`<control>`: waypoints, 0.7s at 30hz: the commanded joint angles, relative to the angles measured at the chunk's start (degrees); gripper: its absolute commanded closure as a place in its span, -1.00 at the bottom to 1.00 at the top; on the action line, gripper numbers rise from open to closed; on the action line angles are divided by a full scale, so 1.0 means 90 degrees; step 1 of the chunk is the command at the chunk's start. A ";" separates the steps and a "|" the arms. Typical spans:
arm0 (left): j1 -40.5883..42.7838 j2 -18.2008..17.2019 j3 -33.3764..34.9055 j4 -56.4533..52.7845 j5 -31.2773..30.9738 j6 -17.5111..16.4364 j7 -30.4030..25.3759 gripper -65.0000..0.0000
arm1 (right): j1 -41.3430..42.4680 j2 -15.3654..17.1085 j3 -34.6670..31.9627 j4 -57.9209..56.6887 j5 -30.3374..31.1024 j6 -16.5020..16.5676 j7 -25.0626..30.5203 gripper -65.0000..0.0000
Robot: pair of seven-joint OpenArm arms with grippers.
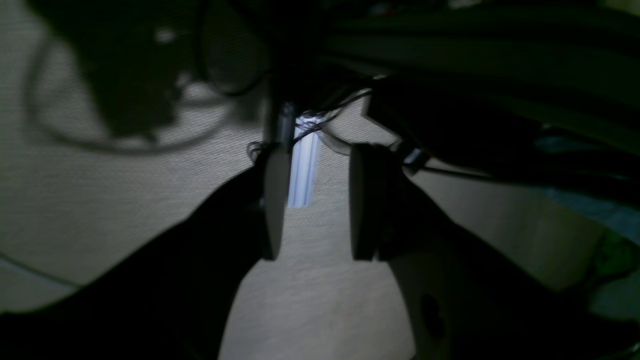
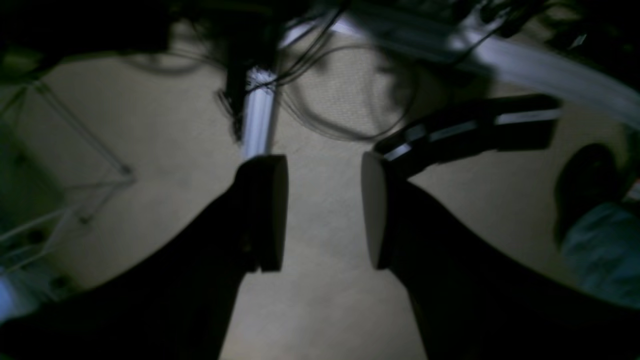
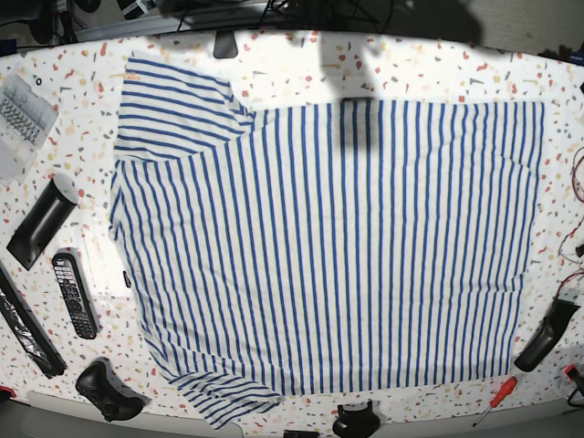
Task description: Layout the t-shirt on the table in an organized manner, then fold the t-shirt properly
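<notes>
One striped t-shirt [image 3: 328, 246] lies on one table [image 3: 547, 73]. Also there: one remote control [image 3: 74, 294], one game controller [image 3: 108, 391], one red-handled screwdriver [image 3: 494, 399] and one clear plastic box [image 3: 20, 117].

t-shirt [image 3: 328, 246] flat on table [image 3: 557, 82]; remote [image 3: 75, 294] left of it

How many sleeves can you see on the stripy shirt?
2. One sleeve lies at the t-shirt's top left corner in the base view; the other sleeve lies at its bottom left corner. Both rest flat on the table.
</notes>
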 commanded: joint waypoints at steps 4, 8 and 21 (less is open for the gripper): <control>0.0962 -0.0068 -0.0015 0.0908 -0.0544 -0.0602 -0.0015 0.41 | -0.1151 0.0680 0.0019 0.1100 0.0452 0.0515 0.0005 0.25; 0.1734 -0.0070 -0.0015 0.2035 -0.0580 -0.0687 0.0034 0.41 | -0.2183 0.1158 0.0104 0.2331 0.0486 0.0738 0.0005 0.25; 0.3526 -0.0070 -0.0022 0.6171 -0.0583 -0.0687 0.1739 0.41 | -0.4942 0.1333 0.2545 0.6205 0.0483 0.0747 -0.0204 0.25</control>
